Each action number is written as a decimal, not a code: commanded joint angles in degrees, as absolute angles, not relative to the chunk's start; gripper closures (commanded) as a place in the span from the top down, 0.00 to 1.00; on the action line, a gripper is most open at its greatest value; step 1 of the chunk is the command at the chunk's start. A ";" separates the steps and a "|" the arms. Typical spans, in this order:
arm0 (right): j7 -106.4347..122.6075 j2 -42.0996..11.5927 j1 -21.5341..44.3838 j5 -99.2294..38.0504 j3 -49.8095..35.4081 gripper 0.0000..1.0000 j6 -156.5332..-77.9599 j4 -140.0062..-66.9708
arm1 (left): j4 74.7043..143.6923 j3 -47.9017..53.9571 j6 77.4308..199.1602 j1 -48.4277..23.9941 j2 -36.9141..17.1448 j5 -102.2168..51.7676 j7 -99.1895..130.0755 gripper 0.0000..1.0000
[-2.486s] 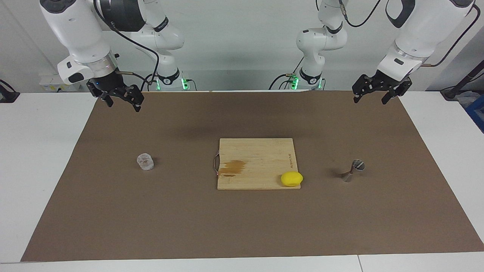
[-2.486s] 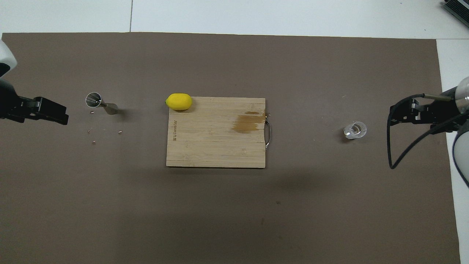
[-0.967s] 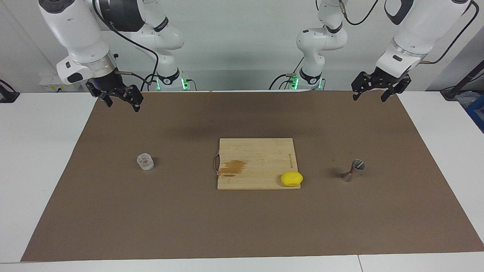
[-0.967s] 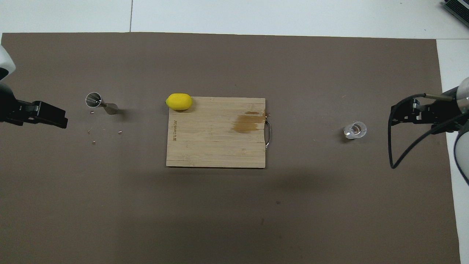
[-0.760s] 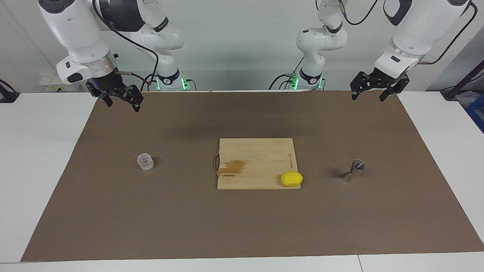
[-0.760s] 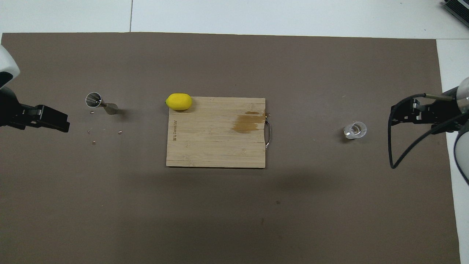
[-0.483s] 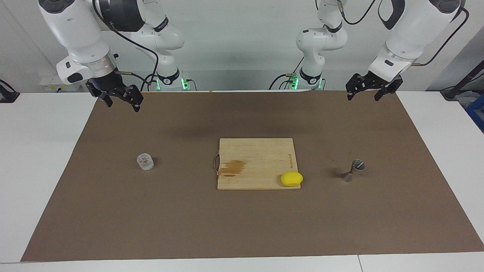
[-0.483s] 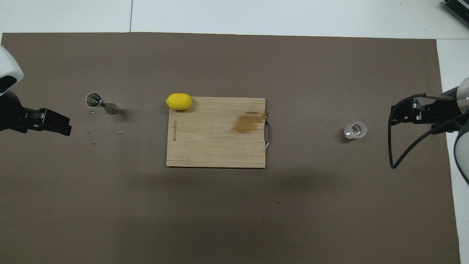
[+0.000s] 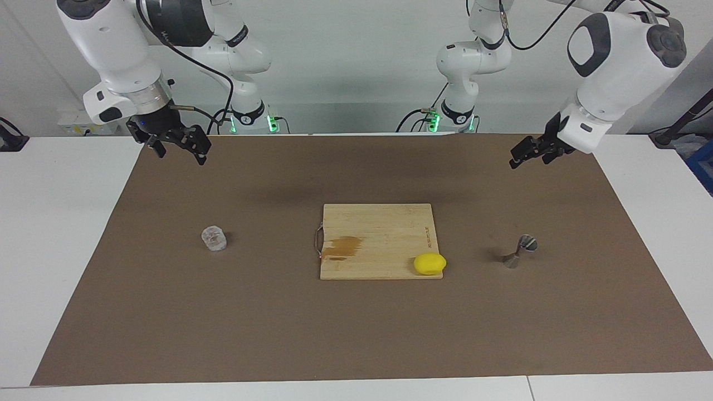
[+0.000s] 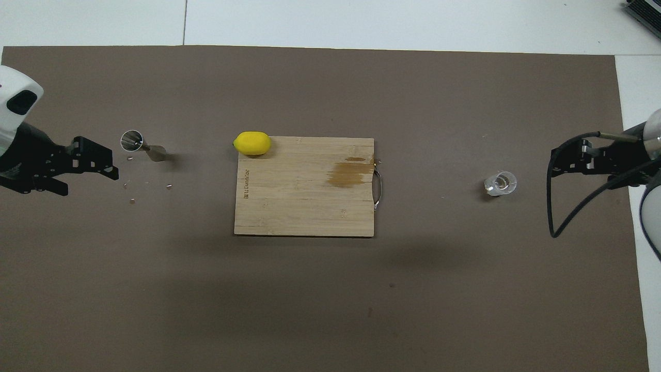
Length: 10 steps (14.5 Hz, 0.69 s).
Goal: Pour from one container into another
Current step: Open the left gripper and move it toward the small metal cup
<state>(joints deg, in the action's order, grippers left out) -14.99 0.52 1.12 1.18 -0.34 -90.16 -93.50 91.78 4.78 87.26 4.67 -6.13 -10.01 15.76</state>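
Glass cup (image 9: 214, 239) sits upright on the brown mat (image 9: 356, 334) toward the right arm's end of the table (image 9: 55, 250), nothing touching it; steel jigger (image 9: 518, 252) is at the left arm's end, roughly level w/ the cup, standing upright w/ its open mouth showing in the overhead view. Nearest the robots: right gripper (image 9: 177, 146) hangs up in the air over the mat's edge by its base, jaws spread, empty, same spot as a sec ago — it's waiting. Left gripper (image 9: 529, 155) is the one that changed: over the last sec the wrist has swung round & the gripper has come in over the mat toward the jigger; jaws wide, holding nothing, not yet at the jigger. Farther out, cutting board (image 9: 379, 240) lies mid-mat between the two containers, stained patch near its handle, lemon (image 9: 429, 263) on its corner nearest the jigger. Few small crumbs (image 10: 131, 200) lie just by the jigger. Reading: approach step has begun on the jigger side — prob. to pick it up; no grasp, no pour yet, so the task is barely started. Cup pickup by the right arm is left to do.
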 commanded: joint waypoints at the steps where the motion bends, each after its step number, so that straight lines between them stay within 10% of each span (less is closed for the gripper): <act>1: -14.24 2.37 0.88 1.05 -0.70 1.00 -90.44 -95.10 | 86.92 5.01 87.53 8.51 -11.86 -15.79 26.95 1.00; 10: -21.06 2.29 0.18 -0.08 -0.70 0.99 -91.31 -95.62 | 104.05 5.01 104.66 19.33 -12.22 -43.57 55.17 1.00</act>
